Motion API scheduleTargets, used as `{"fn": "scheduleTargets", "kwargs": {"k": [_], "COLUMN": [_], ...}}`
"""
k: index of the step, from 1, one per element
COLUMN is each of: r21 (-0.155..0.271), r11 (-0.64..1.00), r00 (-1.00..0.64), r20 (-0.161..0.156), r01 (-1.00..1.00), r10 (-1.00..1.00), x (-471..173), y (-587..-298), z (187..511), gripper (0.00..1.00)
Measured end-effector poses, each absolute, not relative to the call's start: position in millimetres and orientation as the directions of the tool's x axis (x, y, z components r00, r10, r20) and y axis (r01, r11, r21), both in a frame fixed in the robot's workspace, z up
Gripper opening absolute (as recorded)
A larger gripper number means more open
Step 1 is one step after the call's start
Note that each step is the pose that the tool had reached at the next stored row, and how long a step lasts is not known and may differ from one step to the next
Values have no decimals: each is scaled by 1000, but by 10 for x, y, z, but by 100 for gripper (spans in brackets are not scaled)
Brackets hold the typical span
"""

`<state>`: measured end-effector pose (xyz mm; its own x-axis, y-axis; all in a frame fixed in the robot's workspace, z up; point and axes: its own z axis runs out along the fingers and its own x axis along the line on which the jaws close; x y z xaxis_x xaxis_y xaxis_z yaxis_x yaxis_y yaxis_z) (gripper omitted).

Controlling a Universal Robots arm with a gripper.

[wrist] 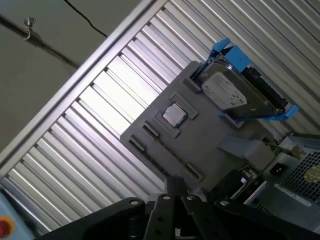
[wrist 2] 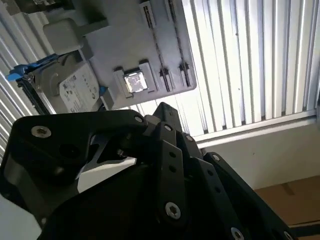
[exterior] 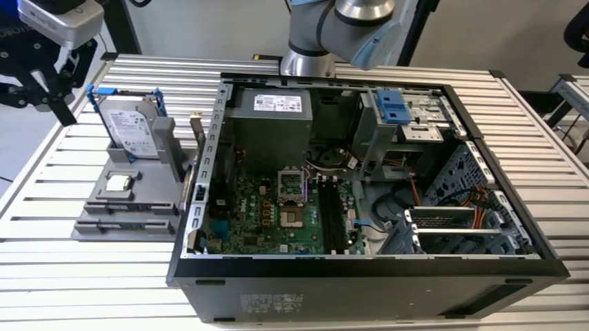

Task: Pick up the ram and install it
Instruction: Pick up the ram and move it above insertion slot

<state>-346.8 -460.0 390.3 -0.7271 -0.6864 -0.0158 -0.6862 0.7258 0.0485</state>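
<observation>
The ram is in view. My gripper (exterior: 43, 93) hangs high over the slatted table at the exterior view's far left, above and to the left of the grey parts fixture (exterior: 138, 186). Its black linkage (wrist: 170, 212) fills the near edge of both wrist views, with the fixture (wrist: 200, 145) well below it. The fixture's two long narrow holders (exterior: 127, 214) lie along its front. The open computer case (exterior: 368, 265) shows its green motherboard (exterior: 267, 214), with long black memory slots (exterior: 333, 215) beside the processor socket.
A silver hard drive with blue rails (exterior: 129, 127) leans upright at the back of the fixture. A small square chip (exterior: 118, 183) sits in the fixture's middle. The arm's base (exterior: 308, 62) stands behind the case. The table's edge (wrist 2: 260, 127) lies near the fixture.
</observation>
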Motion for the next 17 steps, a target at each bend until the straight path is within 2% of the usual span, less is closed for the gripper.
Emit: {"fn": "scheduleTargets", "kwargs": {"k": [17], "r21": [46], "r11": [498], "r00": [-499], "r20": [-14], "r01": [-866], "r10": [-866], "x": [-3468], "y": [-4600], "z": [3903], "gripper": [0]}}
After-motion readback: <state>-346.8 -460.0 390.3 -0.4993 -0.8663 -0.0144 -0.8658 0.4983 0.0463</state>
